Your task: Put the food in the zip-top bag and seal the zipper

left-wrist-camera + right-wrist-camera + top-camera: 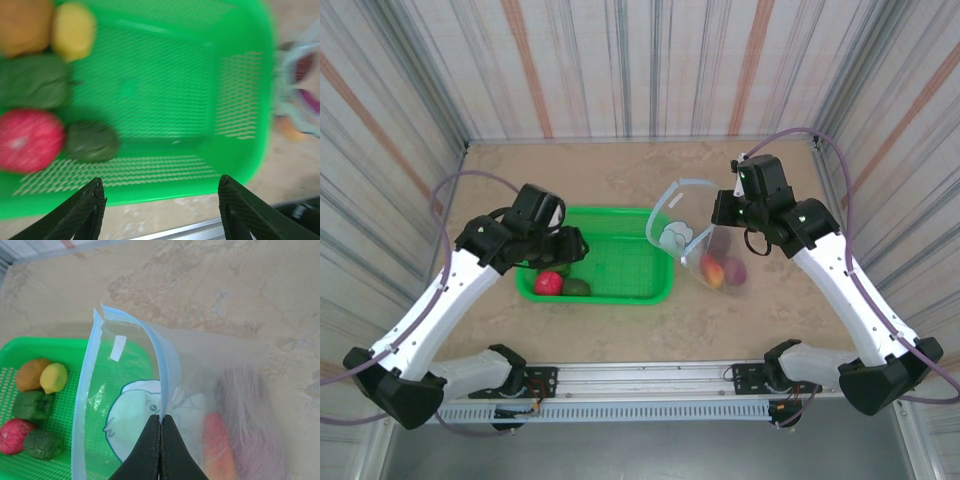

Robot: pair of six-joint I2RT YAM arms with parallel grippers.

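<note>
Counting, we find five pieces of food (40, 377) in the green basket (240, 100) below our spread, empty left gripper (160, 182). Our right gripper (161, 417) pinches the zip-top bag (125, 415), which contains at least two more.

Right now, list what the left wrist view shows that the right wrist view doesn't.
Left wrist, not right: the open left tool and a metal rail by the table edge. Right wrist, not left: the right tool shut on the bag rim, and its printed figure. Both: the basket, its five foods, and the bag with food inside.
</note>
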